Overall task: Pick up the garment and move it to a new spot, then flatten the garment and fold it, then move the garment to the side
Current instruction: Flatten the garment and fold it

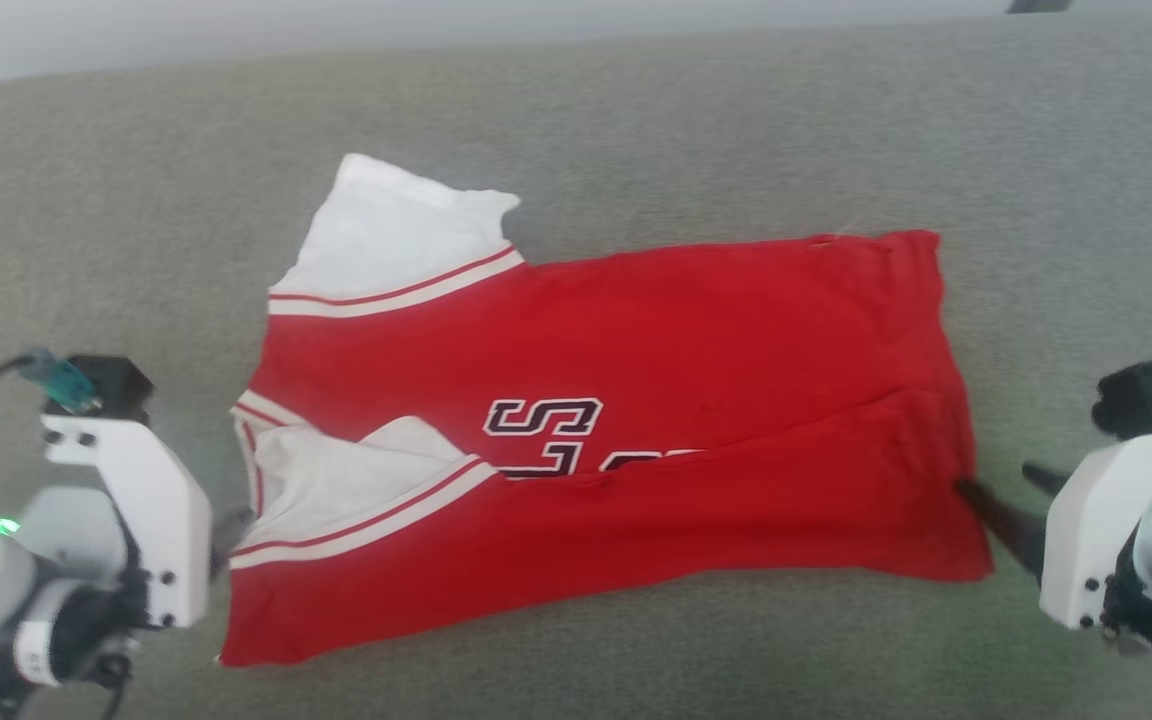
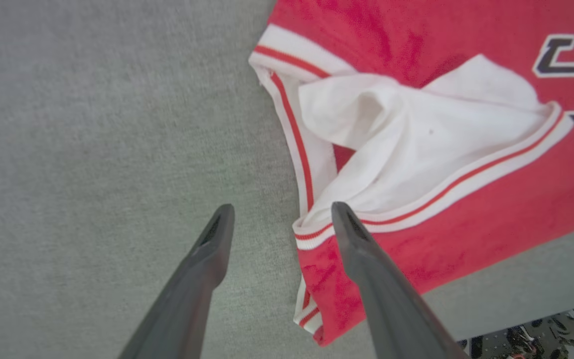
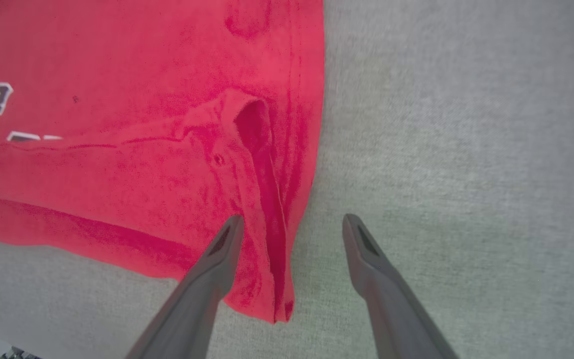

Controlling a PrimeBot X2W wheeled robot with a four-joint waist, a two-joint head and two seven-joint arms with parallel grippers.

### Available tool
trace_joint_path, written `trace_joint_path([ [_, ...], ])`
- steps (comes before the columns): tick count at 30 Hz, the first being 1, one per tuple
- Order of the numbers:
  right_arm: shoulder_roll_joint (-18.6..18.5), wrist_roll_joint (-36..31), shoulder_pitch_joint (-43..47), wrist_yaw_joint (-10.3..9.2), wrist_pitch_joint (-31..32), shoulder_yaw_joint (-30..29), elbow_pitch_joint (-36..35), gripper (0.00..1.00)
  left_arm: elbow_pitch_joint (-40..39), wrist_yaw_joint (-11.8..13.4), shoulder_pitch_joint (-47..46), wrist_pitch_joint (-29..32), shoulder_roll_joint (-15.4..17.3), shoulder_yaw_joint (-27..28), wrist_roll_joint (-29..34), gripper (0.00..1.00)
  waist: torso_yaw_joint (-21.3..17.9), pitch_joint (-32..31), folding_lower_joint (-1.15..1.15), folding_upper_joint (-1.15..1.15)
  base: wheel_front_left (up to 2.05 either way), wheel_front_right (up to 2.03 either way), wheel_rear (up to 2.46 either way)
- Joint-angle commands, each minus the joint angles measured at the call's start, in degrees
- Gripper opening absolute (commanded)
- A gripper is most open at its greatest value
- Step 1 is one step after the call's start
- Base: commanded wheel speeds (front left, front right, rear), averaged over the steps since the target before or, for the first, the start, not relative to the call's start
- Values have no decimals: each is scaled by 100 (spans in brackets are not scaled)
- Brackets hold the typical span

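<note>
On the grey cloth surface [image 1: 636, 120], the garment [image 1: 636, 400] is lying lengthwise across us, striped shoulders pointing to our left and hem to our right. Our left gripper [image 2: 282, 209] is gaping at the shoulder trim, its wrist view showing bunched white lining. Our right gripper [image 3: 293, 219] is straddling the hem edge, fingers spread, its view showing a pucker.

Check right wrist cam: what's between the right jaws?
Right wrist view: a folded red edge of the garment lies between the open jaws of the right gripper; the rest is bare grey surface.
</note>
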Motion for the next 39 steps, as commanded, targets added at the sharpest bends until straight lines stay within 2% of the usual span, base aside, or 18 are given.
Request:
trace_joint_path([
  [1,60,-65,-72,0,-236,-42,-145,100,-134,55,-120,61,135,71,65,100,-133,-46,0,0,0,0,0],
  [4,124,-166,-171,0,-704,-35,-331,100,-264,34,-301,123,310,138,166,100,-287,-65,0,0,0,0,0],
  [8,191,-353,-359,0,-1481,40,-462,100,-105,-180,-695,76,303,246,291,100,-510,-46,0,0,0,0,0],
  [15,350,-729,-753,0,-2955,257,-281,100,839,-754,-1588,33,-93,243,624,100,-917,80,0,0,0,0,0],
  [16,350,-729,-753,0,-2955,257,-281,100,839,-754,-1588,33,-93,243,624,100,-917,80,0,0,0,0,0],
  [19,486,-861,-911,0,-3395,343,-123,100,1367,-1006,-1974,-40,-297,248,706,100,-1111,187,0,0,0,0,0],
  [23,632,-920,-1105,0,-3673,480,81,100,2077,-1358,-2468,-103,-511,199,896,100,-1333,378,0,0,0,0,0],
  [28,709,-900,-1278,0,-3811,672,275,100,2943,-1676,-3009,-94,-734,138,1038,100,-1532,645,0,0,0,0,0],
  [32,741,-843,-1385,0,-3864,808,363,100,3582,-1810,-3305,80,-895,58,1084,100,-1657,825,0,0,0,0,0],
  [39,706,-697,-1507,0,-3746,959,466,100,4437,-1787,-3546,470,-1178,-1,954,100,-1704,1026,0,0,0,0,0],
])
